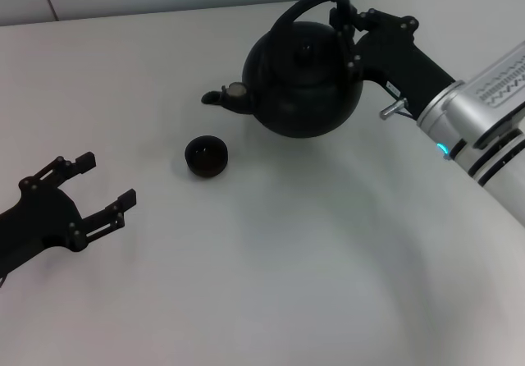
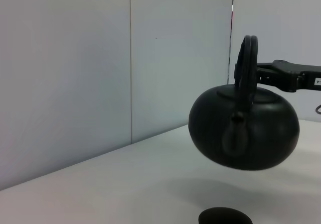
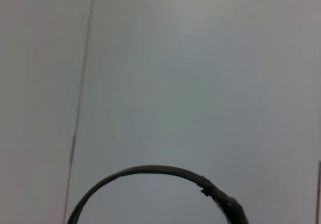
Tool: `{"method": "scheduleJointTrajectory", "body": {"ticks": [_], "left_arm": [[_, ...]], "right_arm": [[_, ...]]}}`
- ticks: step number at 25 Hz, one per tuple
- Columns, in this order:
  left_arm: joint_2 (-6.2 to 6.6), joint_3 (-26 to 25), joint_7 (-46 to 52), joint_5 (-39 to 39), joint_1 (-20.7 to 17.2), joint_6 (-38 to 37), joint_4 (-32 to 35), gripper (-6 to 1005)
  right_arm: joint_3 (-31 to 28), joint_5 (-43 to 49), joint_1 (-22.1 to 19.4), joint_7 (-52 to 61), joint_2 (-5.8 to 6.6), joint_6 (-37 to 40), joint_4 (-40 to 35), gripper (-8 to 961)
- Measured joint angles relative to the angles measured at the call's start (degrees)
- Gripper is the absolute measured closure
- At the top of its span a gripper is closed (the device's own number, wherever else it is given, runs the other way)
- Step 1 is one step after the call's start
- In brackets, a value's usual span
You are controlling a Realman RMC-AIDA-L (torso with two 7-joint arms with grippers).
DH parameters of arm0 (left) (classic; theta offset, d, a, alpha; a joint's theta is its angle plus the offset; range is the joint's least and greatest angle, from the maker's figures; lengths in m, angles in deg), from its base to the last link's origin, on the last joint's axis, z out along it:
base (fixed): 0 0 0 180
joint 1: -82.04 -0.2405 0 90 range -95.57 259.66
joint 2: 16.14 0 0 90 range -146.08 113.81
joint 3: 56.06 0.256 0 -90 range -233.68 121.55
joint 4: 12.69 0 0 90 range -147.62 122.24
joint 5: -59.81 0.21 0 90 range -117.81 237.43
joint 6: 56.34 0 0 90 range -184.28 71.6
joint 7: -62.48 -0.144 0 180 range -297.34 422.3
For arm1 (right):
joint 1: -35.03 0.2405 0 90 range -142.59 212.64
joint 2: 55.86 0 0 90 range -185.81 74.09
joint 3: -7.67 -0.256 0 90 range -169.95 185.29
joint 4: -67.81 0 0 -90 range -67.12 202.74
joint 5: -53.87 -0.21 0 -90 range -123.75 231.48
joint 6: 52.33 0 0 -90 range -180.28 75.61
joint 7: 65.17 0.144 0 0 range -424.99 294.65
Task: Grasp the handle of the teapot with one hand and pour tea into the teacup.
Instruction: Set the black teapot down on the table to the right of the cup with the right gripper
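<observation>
The teacup is cut by the left wrist picture's edge; the handle shows only its arch.

Bright, even overhead light washes the white table, with a soft shadow under the teapot and slightly hazy views.

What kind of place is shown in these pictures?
Probably a lab test bench, not a home: a bare white table, plain white wall panels, and only a teapot and teacup.
</observation>
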Motion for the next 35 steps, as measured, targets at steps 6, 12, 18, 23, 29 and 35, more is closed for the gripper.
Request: {"method": "scheduleJointTrajectory", "body": {"ticks": [6,12,18,23,29,35], "left_arm": [[-0.06,0.0,-0.1,0.0,-0.1,-0.1,0.0,157],[-0.14,0.2,0.1,0.0,-0.2,-0.4,-0.1,157],[-0.2,0.5,0.1,0.0,-0.1,-0.5,-0.1,157],[-0.18,0.5,0.1,0.0,0.1,-0.5,-0.3,157],[-0.17,0.4,0.2,0.2,0.3,-0.5,-0.5,157],[-0.17,0.4,0.3,0.3,0.3,-0.5,-0.7,156]], "right_arm": [[-2.1,-0.1,-1.9,5.5,-0.13,2.8,-1.0,873],[-3.8,-0.1,-4.0,9.7,-0.15,4.6,-2.1,872],[-4.9,-0.1,-6.2,10.3,-0.24,4.7,-2.4,873],[-5.7,-0.1,-7.7,10.1,-0.34,4.6,-2.9,872],[-5.9,-0.1,-8.5,10.2,-0.33,3.9,-4.4,873],[-5.8,-0.1,-8.6,10.3,-0.32,1.7,-4.8,872]]}}
